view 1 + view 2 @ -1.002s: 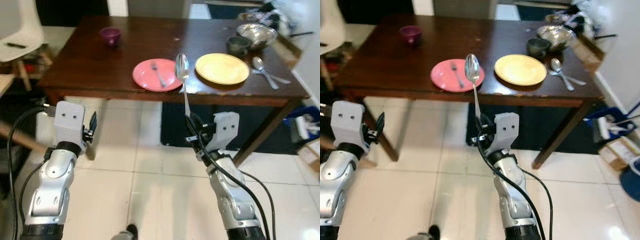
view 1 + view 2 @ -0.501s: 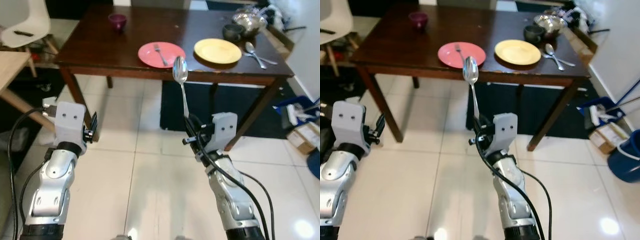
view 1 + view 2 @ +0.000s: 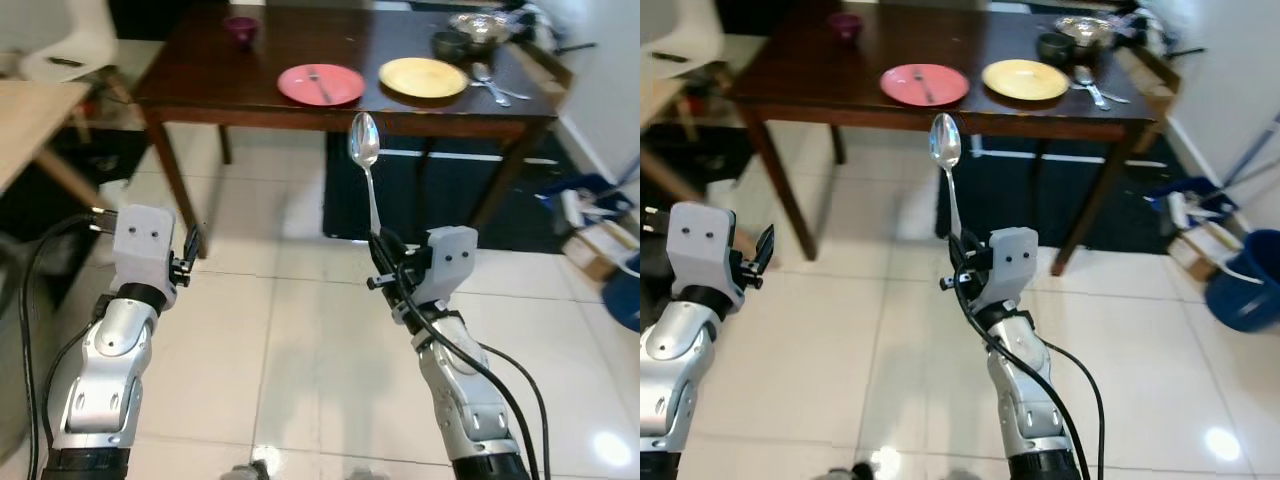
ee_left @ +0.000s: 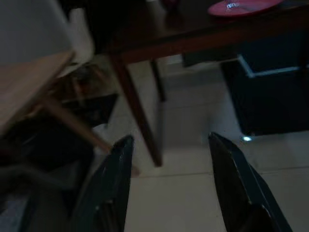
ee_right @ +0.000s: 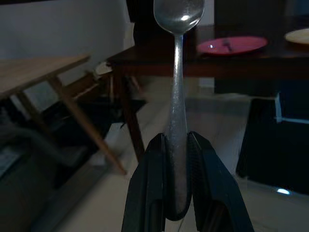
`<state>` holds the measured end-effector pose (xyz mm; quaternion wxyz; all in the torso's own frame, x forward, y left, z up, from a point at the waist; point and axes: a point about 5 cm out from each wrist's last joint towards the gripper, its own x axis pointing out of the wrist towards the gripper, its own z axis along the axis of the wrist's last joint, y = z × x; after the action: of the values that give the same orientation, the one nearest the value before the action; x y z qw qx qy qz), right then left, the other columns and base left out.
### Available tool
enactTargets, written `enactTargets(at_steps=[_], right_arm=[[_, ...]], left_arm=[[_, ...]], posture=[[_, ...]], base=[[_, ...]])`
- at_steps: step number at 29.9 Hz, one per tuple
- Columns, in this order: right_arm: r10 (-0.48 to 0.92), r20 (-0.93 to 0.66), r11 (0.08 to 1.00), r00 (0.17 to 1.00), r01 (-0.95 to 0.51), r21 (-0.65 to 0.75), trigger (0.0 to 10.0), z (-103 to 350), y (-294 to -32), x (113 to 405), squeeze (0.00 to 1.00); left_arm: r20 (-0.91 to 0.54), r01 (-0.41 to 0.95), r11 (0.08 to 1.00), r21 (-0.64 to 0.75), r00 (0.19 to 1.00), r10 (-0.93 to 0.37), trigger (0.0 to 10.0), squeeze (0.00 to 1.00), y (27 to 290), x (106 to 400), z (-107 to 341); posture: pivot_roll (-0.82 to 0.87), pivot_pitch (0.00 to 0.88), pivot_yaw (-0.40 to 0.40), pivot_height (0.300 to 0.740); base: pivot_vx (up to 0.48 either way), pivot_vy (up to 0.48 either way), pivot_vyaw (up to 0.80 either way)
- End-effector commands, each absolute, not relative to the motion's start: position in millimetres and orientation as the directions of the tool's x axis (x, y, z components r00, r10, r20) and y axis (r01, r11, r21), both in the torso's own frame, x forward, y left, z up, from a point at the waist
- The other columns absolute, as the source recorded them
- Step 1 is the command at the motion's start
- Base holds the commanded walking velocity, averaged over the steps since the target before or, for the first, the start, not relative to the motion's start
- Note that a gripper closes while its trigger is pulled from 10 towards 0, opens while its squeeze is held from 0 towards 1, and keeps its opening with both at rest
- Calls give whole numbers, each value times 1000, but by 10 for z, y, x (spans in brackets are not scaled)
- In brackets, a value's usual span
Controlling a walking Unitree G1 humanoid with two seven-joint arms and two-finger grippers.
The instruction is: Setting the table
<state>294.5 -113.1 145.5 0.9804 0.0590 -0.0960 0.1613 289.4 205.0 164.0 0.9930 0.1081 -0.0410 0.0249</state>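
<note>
My right gripper (image 3: 383, 262) is shut on the handle of a silver spoon (image 3: 366, 163), which stands upright with its bowl on top; the right wrist view has the spoon (image 5: 176, 82) clamped between the two fingers. My left gripper (image 4: 169, 145) is open and holds nothing, raised at my left side over the floor. Ahead stands a dark wooden table (image 3: 200, 75). On it lie a pink plate (image 3: 320, 83) with a fork (image 3: 320, 82) on it and a yellow plate (image 3: 422, 76). Two spoons (image 3: 490, 83) lie right of the yellow plate.
A purple cup (image 3: 240, 29) stands at the table's far left. A dark bowl (image 3: 447, 43) and a metal bowl (image 3: 480, 25) stand at its far right. A white chair (image 3: 65, 45) and a light wooden table (image 3: 25, 125) are on my left. A blue bucket (image 3: 1245, 280) stands right.
The whole picture has shifted: the table now sits farther off and higher in view, so the camera has backed away. The spoon stays upright in my right gripper.
</note>
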Motion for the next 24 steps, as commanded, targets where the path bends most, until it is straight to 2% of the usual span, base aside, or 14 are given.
enactTargets(at_steps=[1,16,24], right_arm=[[283,213,946,935,-308,98,10000,1450,-1177,2936,0],[282,213,946,936,-308,100,10000,1449,-1174,2936,0],[278,213,946,937,-305,107,10000,1445,-1174,2935,0]], left_arm=[[74,-40,974,222,997,24,10000,0,2021,2889,1624],[72,-37,974,224,997,21,10000,0,2015,2886,1624],[52,-16,977,212,999,5,10000,0,1995,2884,1606]], posture=[[-52,21,56,740],[-52,24,58,740],[-52,24,57,740]], base=[[-368,0,0],[-360,0,0],[0,0,0]])
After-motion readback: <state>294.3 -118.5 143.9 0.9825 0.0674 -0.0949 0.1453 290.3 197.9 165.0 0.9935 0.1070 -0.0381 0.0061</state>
